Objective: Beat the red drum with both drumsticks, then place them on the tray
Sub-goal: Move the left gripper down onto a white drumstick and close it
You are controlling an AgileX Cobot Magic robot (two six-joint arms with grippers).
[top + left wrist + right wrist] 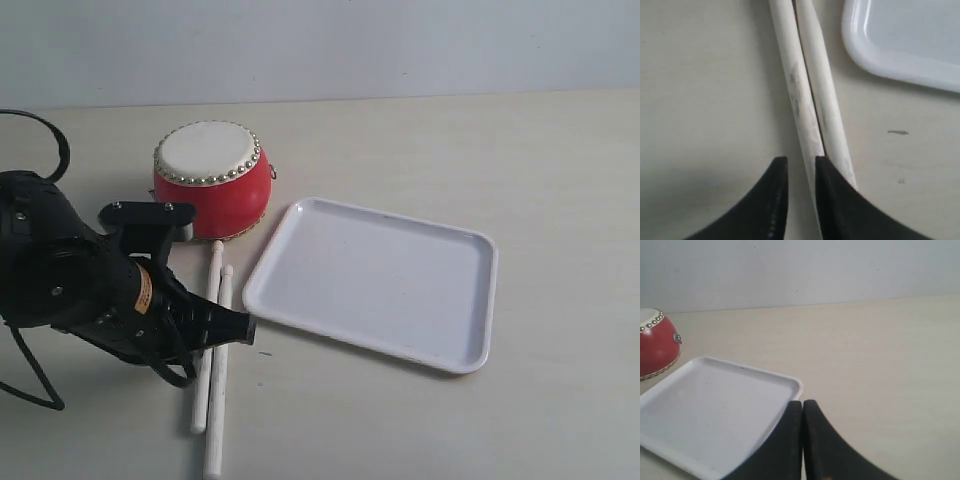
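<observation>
Drumsticks (217, 400): two thin rods touching side by side, just in front of the drum (210, 180). Probably light, stiff and smooth, so best taken mid-length. Left gripper (801, 161) straddles one stick, and I cannot tell if it grips yet; right gripper (802, 404) is pressed together and empty.

Red drum (225, 205): glossy body, cream-white skin, ring of silver studs. Beside drum, plain white tray (380, 275); whitish-cream drumsticks (217, 400), grey scuffs along shafts. Left gripper (801, 161) black. Table (560, 180) pale beige; wall (400, 40) behind drum grey-white.
</observation>
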